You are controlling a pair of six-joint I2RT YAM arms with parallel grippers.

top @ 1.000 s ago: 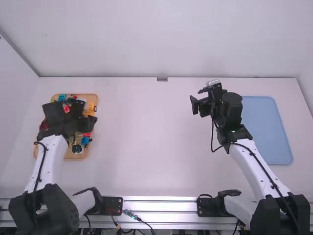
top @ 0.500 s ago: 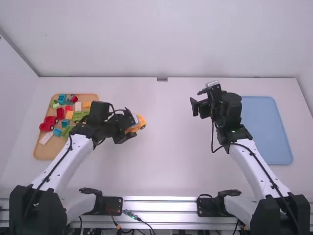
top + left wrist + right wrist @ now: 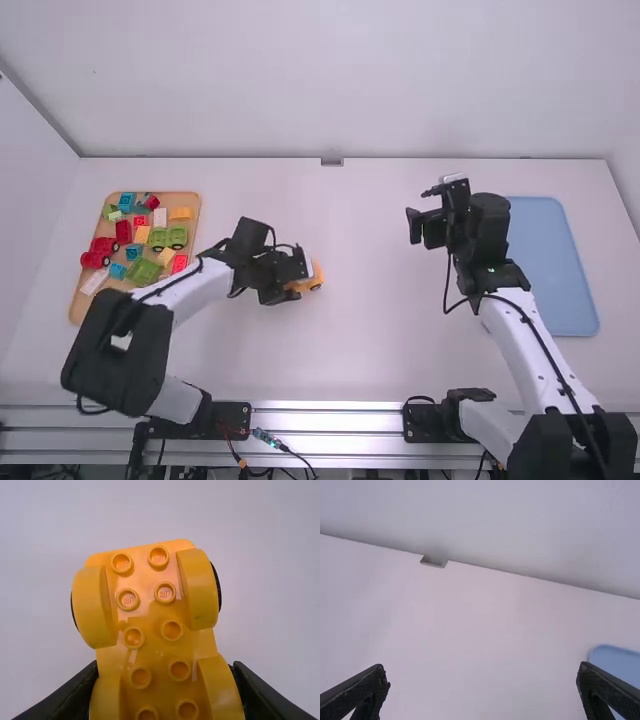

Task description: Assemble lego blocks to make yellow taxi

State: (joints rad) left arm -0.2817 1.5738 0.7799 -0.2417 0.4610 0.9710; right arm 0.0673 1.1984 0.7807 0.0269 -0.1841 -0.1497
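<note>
White surface (image 3: pixel 370 350), evenly lit. Left claw (image 3: pixel 165 666) grips yellow wheeled base (image 3: pixel 150 622) at three o'clock from block tray (image 3: pixel 88 312); right claw (image 3: pixel 484 669) wide, empty. Step judged: base placement. Next: lower it level, right way up, before release.

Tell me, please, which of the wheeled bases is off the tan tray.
The yellow base, clamped in the left gripper; the red base and the green base, also wheeled, both lie on the tray.
</note>
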